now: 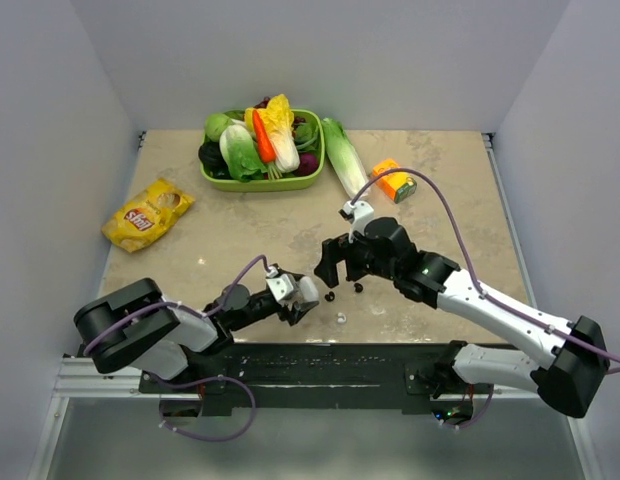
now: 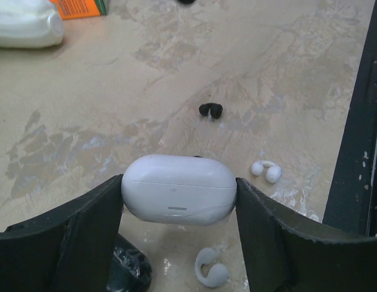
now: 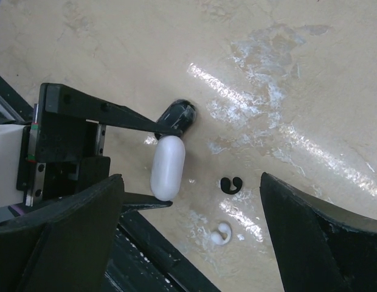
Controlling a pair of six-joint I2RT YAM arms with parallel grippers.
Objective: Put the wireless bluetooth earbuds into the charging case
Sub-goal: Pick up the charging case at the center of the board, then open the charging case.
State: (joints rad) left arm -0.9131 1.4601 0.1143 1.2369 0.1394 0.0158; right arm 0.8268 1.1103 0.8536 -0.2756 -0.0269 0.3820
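My left gripper (image 1: 301,294) is shut on a white charging case (image 2: 179,189), gripped by its two ends a little above the table with its lid closed. The case (image 3: 168,167) also shows in the right wrist view. One black earbud (image 2: 210,110) lies just beyond it. A white earbud (image 2: 266,171) lies to its right and another white earbud (image 2: 211,269) lies beneath my left fingers. My right gripper (image 3: 191,178) hangs open above a black earbud (image 3: 230,184) and a white earbud (image 3: 221,233). From above, two black earbuds (image 1: 331,296) (image 1: 358,288) lie below the right gripper (image 1: 342,276).
A glossy black rounded object (image 3: 178,115) lies on the table under the left gripper. The black base rail (image 2: 352,152) runs close by the white earbuds. Far back stand a green vegetable basket (image 1: 212,180), a loose cabbage (image 1: 343,155), an orange box (image 1: 395,180) and a yellow chip bag (image 1: 147,213).
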